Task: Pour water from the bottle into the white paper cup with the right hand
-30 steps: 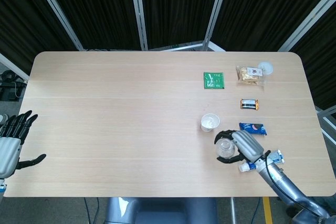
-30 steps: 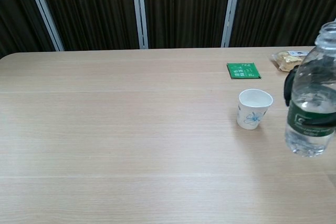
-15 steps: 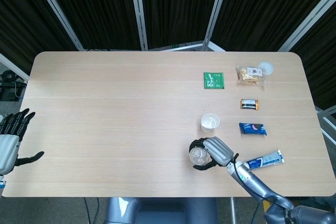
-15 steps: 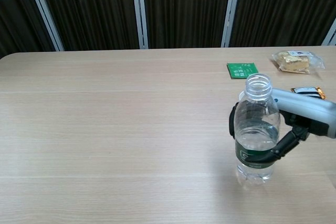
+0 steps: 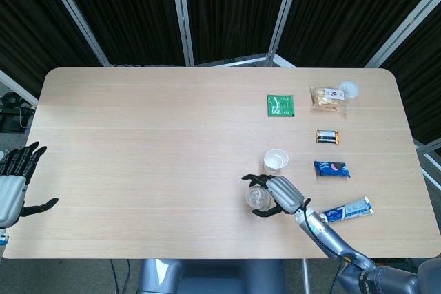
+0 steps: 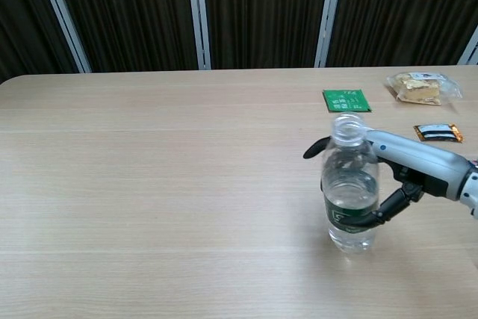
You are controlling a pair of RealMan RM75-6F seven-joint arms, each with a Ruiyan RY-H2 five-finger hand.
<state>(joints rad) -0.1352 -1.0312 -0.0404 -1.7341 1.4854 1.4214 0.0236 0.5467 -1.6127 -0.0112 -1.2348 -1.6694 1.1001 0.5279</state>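
The right hand (image 6: 403, 173) grips a clear bottle (image 6: 349, 184), its fingers wrapped around the green label band. In the chest view the bottle stands upright with no cap, partly filled with water, and it hides the cup behind it. The head view shows what the chest view cannot: the white paper cup (image 5: 275, 160) stands just beyond the bottle (image 5: 258, 197) and the right hand (image 5: 279, 194), near but apart from them. That view also shows the left hand (image 5: 14, 184) at the table's left edge, fingers spread and holding nothing; the chest view does not reach it. Both views show a green packet (image 5: 280, 105), a snack bag (image 5: 326, 97) and a small dark bar (image 5: 328, 136) on the table (image 5: 138, 142). Only the head view takes in a blue wrapper (image 5: 331, 169) and a tube (image 5: 348, 209) near the right arm.
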